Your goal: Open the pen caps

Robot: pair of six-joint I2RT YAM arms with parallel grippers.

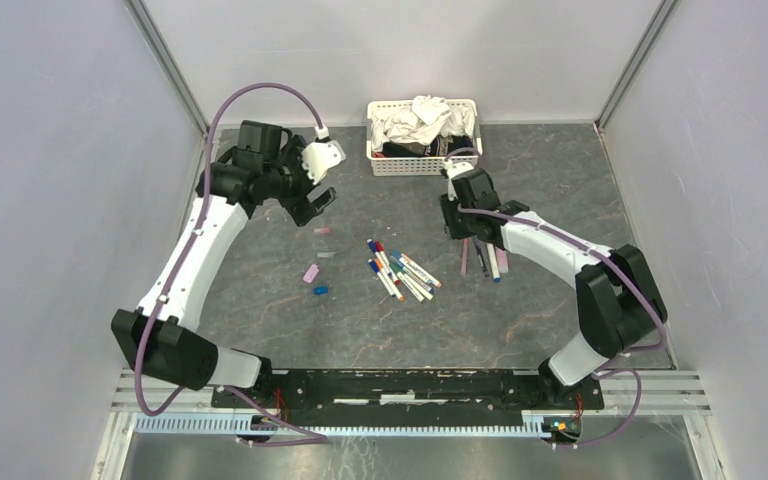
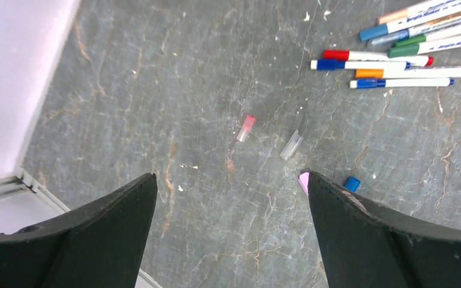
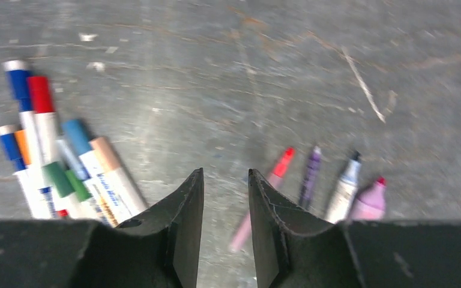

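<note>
Several capped pens (image 1: 401,272) lie in a pile at mid-table; they also show in the left wrist view (image 2: 405,60) and the right wrist view (image 3: 54,162). Several uncapped pens (image 1: 485,258) lie to the right of the pile, under the right arm: a pink one (image 3: 264,198), a purple one (image 3: 309,177), a white one (image 3: 345,189) and a thick pink one (image 3: 369,201). Loose pen caps lie to the left: pink-red (image 2: 246,128), clear (image 2: 291,145), pink (image 2: 304,180) and blue (image 2: 352,183). My left gripper (image 2: 231,177) hangs wide open and empty above the caps. My right gripper (image 3: 225,174) is narrowly open and empty, low over the table between the two pen groups.
A white basket (image 1: 420,160) of cloths stands at the back centre. Pale walls (image 1: 60,200) close in the table on the left, back and right. The left arm's wrist (image 1: 270,165) is high near the back left corner.
</note>
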